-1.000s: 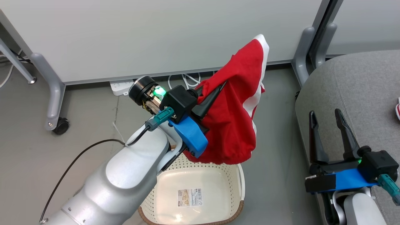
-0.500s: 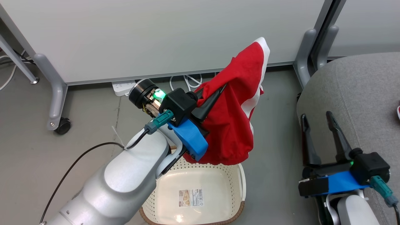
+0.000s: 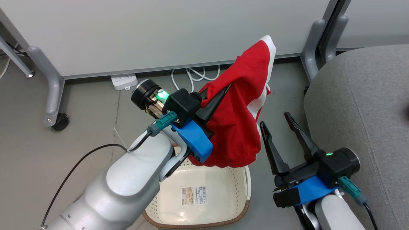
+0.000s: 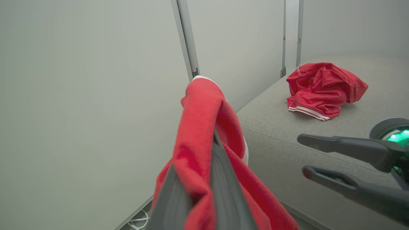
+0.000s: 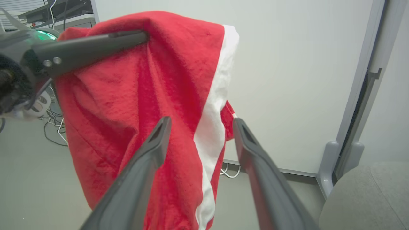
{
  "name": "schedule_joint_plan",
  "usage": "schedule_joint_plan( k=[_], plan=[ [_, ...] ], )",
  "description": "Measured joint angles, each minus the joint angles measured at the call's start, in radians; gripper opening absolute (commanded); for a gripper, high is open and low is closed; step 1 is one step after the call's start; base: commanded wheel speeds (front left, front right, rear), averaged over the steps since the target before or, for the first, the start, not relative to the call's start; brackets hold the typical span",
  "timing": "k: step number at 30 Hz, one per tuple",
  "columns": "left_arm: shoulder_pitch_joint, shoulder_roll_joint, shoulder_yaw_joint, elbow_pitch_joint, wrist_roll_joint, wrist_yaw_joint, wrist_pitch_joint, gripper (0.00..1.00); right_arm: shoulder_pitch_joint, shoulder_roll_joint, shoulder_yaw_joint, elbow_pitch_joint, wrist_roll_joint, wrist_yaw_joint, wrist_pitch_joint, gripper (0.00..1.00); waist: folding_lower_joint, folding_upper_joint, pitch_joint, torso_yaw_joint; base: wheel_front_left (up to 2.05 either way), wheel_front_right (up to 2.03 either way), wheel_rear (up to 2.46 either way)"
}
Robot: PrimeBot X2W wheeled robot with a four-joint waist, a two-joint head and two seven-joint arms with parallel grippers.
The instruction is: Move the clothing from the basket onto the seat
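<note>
The left pincer [image 3: 223, 91] squeezes the red clothing [image 3: 243, 108], with the basket [image 3: 225, 223] below it. The right pincer [image 3: 274, 118] hangs open between that cloth and the seat [image 3: 358, 95].

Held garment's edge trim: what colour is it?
White trim on the red garment; best in right wrist view.

Pale partition panel [image 3: 159, 32] standing on a grey floor [image 3: 64, 150]. The left grey support leg [image 3: 53, 92] ends in a black caster [image 3: 60, 121]. A second pair of grey legs [image 3: 311, 48] flanks the dark joint between panels at right. A slim metal leg [image 3: 14, 58] crosses the far-left corner. A white power strip [image 3: 123, 81] and a looped white cable [image 3: 195, 76] lie at the panel's foot.
</note>
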Motion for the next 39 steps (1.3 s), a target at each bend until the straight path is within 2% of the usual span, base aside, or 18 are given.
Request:
schedule_joint_plan(
  k=[10,19,27,35,36,37,39],
  plan=[
    [-0.018,-0.014,-0.007,0.004,0.0,0.0,-0.005,0.0,-0.1,-0.035,0.143,0.055,0.003,0.0,0.0,1.0,0.0,0.0,0.025,0.013,0.0,0.0,0.0],
    [-0.034,-0.026,-0.015,0.009,0.001,0.0,-0.009,0.0,-0.215,-0.045,0.235,0.196,-0.019,0.0,0.0,1.0,0.0001,0.0,0.046,0.021,0.0,0.0,0.0],
    [-0.047,-0.042,-0.023,0.013,0.001,-0.004,-0.013,0.0,-0.315,-0.022,0.257,0.318,-0.039,0.0,0.0,1.0,0.0001,0.0,0.063,0.031,0.0,0.0,0.0],
    [-0.056,-0.053,-0.025,0.024,0.001,-0.006,-0.017,0.0,-0.359,0.007,0.245,0.377,-0.052,0.0,0.0,1.0,0.0,0.0,0.072,0.036,0.0,0.0,0.0],
    [-0.056,-0.054,-0.025,0.026,0.001,-0.006,-0.017,0.0,-0.361,0.009,0.245,0.384,-0.052,0.0,0.0,0.52,0.0001,0.0,0.072,0.036,0.0,0.0,0.0],
    [-0.056,-0.055,-0.026,0.027,0.001,-0.006,-0.017,0.0,-0.361,0.012,0.245,0.388,-0.052,0.0,0.0,0.0,0.0,0.0,0.071,0.036,0.0,0.0,0.0],
    [-0.056,-0.056,-0.026,0.029,0.001,-0.006,-0.017,0.0,-0.364,0.015,0.246,0.391,-0.052,0.0,0.0,0.0,0.0,0.0,0.071,0.035,0.0,0.0,0.0]
  ],
)
